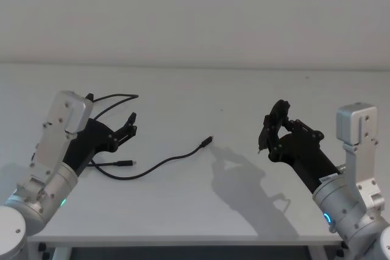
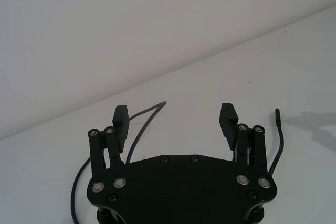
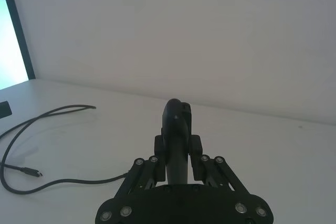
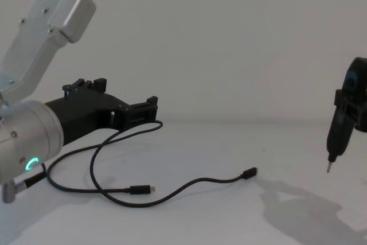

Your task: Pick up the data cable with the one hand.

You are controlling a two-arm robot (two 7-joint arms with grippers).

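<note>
Lying slack at the left of the white table [image 1: 244,98]: long thin black data cable [image 1: 152,165], small plugs; judged light, limp, apt to slide. Best pinched mid-loop beside the black angular left hand [image 1: 131,123], which hovers, fingers spread wide. Black right hand [image 1: 274,125]: narrow, well apart. Part of the loop is hidden under the left arm.
</note>
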